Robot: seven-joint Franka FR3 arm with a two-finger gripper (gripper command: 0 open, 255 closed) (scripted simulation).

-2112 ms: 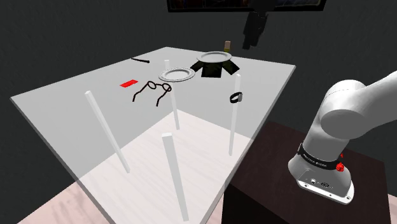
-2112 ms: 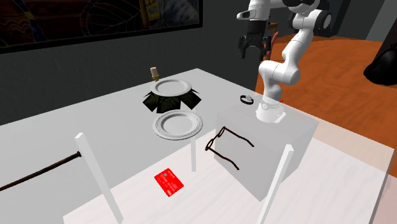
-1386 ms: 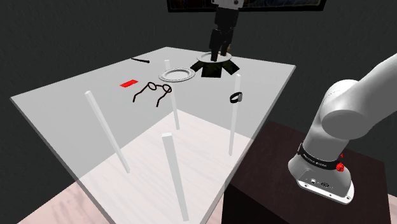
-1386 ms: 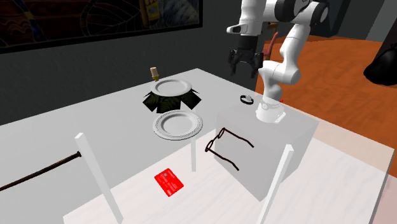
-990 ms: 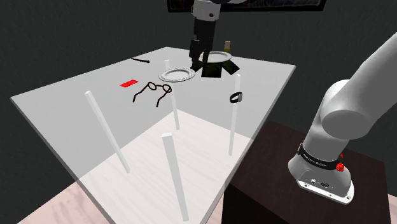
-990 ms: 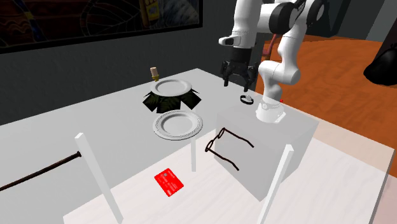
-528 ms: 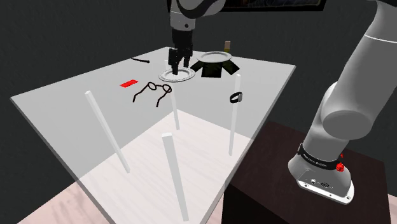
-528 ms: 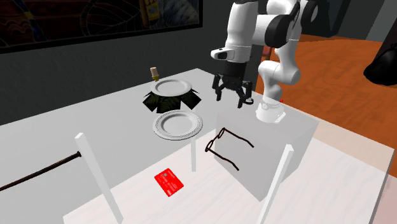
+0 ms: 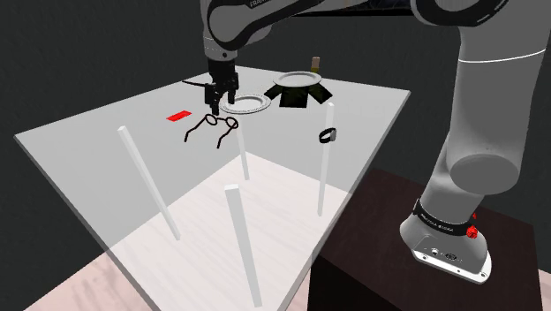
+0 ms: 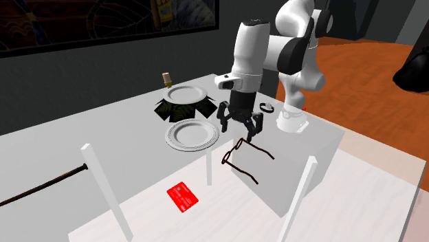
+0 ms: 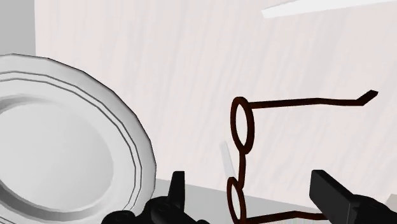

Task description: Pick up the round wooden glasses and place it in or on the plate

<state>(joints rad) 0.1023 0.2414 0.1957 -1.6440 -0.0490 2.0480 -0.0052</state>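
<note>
Thin dark-brown glasses (image 10: 246,157), with two round rims and unfolded temples, lie on the white table (image 10: 103,137) just right of centre in the second exterior view, beside a white plate (image 10: 213,137). The black gripper (image 10: 240,128) hovers above them, fingers apart and not touching them. Lettering on the arm (image 9: 481,88) is too small to read.

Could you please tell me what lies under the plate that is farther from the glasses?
A dark, jagged-edged thing pokes out from under that plate. The plate covers its middle, so I cannot tell what it is.
</note>
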